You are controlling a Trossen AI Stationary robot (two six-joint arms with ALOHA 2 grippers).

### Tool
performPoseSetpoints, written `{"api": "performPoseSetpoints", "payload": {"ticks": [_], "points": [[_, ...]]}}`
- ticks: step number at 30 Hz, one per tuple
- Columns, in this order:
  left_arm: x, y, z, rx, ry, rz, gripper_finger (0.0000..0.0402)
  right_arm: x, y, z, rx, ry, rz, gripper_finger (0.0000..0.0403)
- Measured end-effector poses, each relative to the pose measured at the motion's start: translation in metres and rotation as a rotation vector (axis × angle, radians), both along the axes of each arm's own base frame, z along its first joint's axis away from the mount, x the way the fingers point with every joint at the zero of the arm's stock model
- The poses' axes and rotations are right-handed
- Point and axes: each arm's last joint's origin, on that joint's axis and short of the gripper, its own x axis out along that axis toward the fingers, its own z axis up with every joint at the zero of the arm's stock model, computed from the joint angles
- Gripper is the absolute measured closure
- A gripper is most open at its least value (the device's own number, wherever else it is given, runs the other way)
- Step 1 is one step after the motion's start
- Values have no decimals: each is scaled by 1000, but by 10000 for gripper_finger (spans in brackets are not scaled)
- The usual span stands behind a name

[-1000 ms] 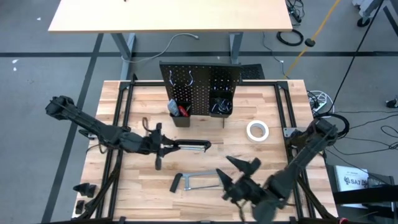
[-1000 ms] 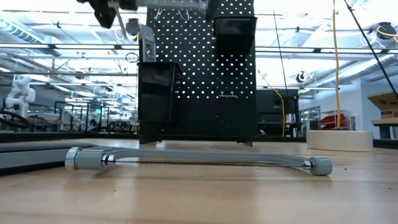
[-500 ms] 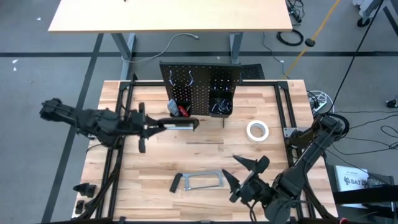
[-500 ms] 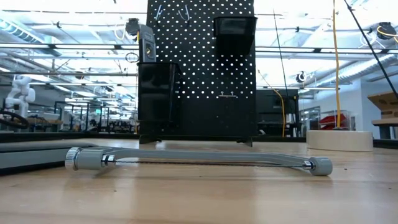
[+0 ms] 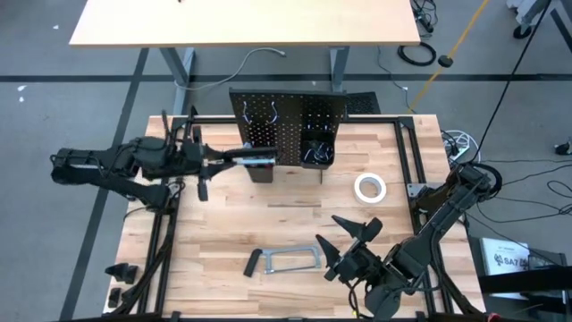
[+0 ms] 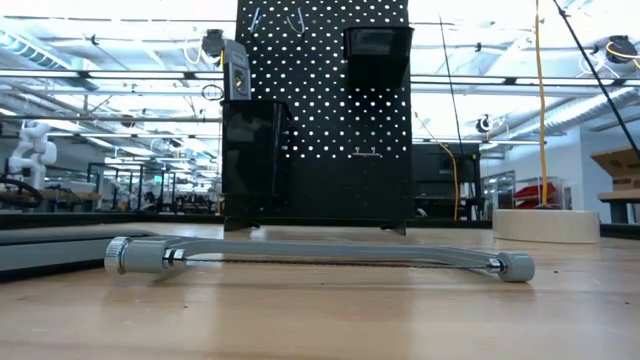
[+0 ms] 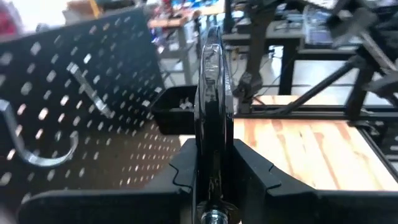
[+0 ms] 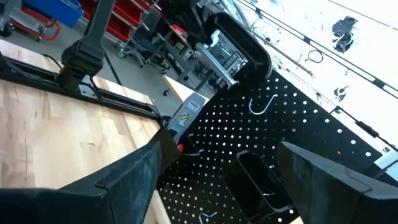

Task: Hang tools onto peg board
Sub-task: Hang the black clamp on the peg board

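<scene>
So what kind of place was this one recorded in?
Most likely a robotics lab or workshop hall. The low view shows an open ceiling with strip lights and a white robot arm behind the peg board; the high view shows a grey floor with loose cables.

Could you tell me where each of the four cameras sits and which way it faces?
High view: above the table, looking straight down; shows both arms, the left gripper holding a black hacksaw at the peg board, the right gripper open.
Low view: at tabletop height, level across the hacksaw to the peg board; no arm shows.
Left wrist view: on the left wrist, looking along the gripped hacksaw toward the board's hooks.
Right wrist view: on the right wrist, between its fingers, toward the board.
All four share the peg board.
</scene>
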Motion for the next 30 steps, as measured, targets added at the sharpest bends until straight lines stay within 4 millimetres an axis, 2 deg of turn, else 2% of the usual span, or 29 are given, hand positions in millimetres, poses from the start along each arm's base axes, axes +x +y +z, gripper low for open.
{"api": "performPoseSetpoints", "payload": {"ticks": [8,12,19,25,30], "points": [[-2,36,-2,-179,-6,45,341,0,0,-1,-1,1,0,89],[-4,51,-3,-237,3,9,341,0,0,-1,-1,1,0,89],[-5,71,-6,-274,14,-53,341,0,-1,-2,-6,6,-2,89],[-3,91,-14,-288,57,-3,341,1,-2,-2,-7,6,-6,89],[-3,97,-16,-279,70,-18,341,1,-2,-2,-11,10,-6,89]]}}
